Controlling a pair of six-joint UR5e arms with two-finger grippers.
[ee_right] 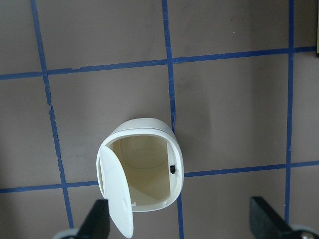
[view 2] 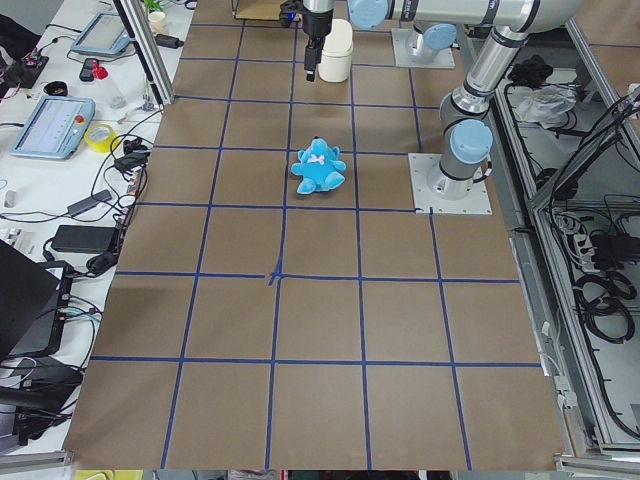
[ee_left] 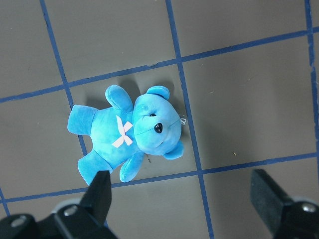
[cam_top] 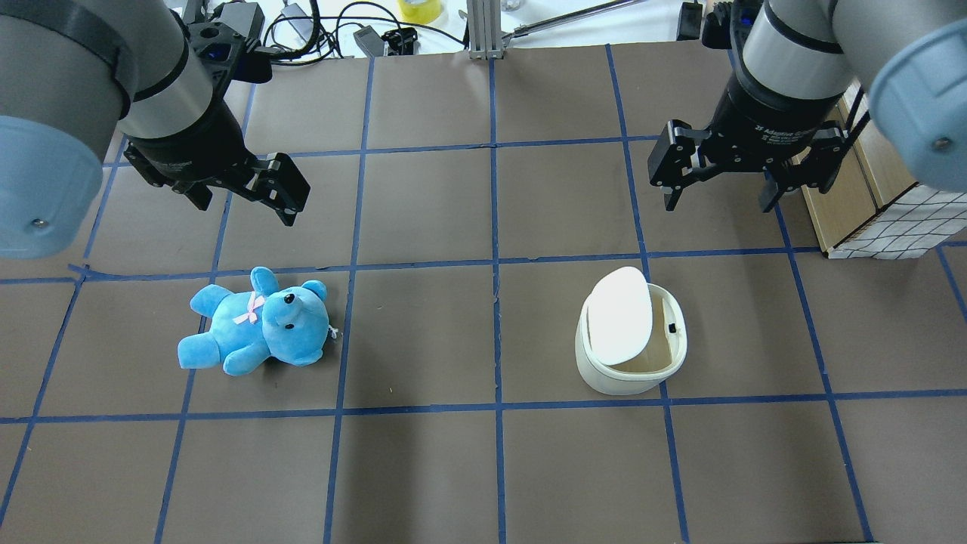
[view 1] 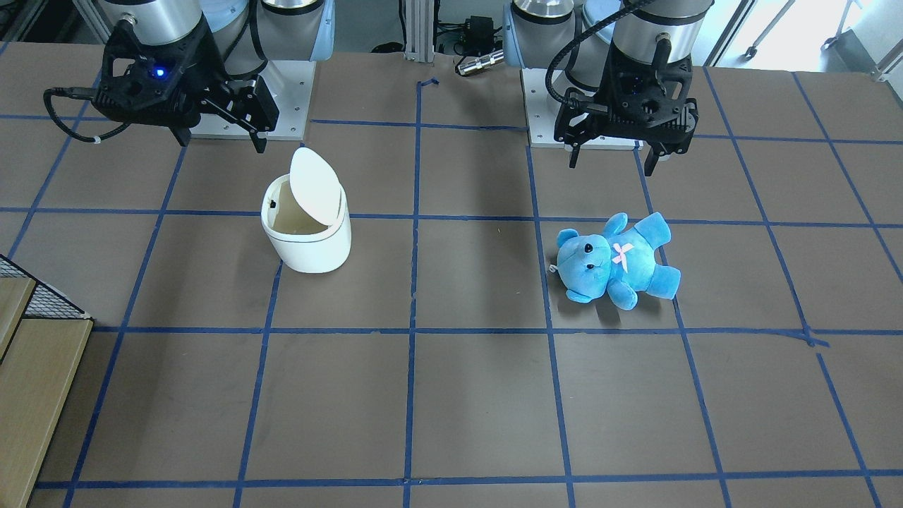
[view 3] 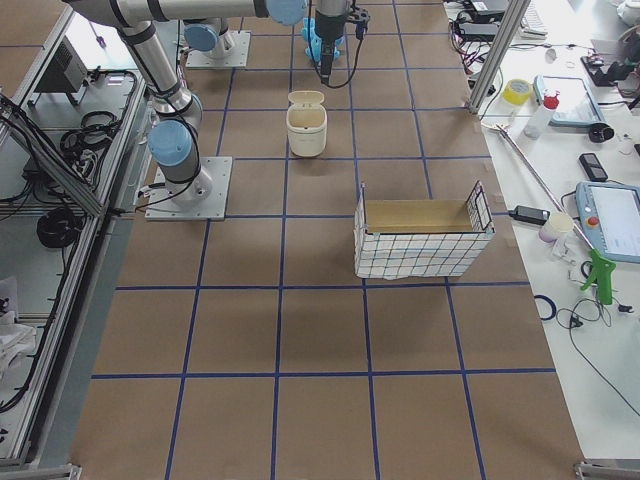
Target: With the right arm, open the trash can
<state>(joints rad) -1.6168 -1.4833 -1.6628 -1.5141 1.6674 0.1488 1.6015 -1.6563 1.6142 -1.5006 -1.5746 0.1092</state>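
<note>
The white trash can stands on the table with its lid flipped up and its empty inside showing. It also shows in the overhead view and in the right wrist view. My right gripper, with the blue light, hangs open and empty above the table just behind the can, apart from it. My left gripper is open and empty above a blue teddy bear.
The blue bear lies on its back under the left wrist. A wire basket with a cardboard liner stands at the table's edge on my right side. Blue tape lines grid the brown table.
</note>
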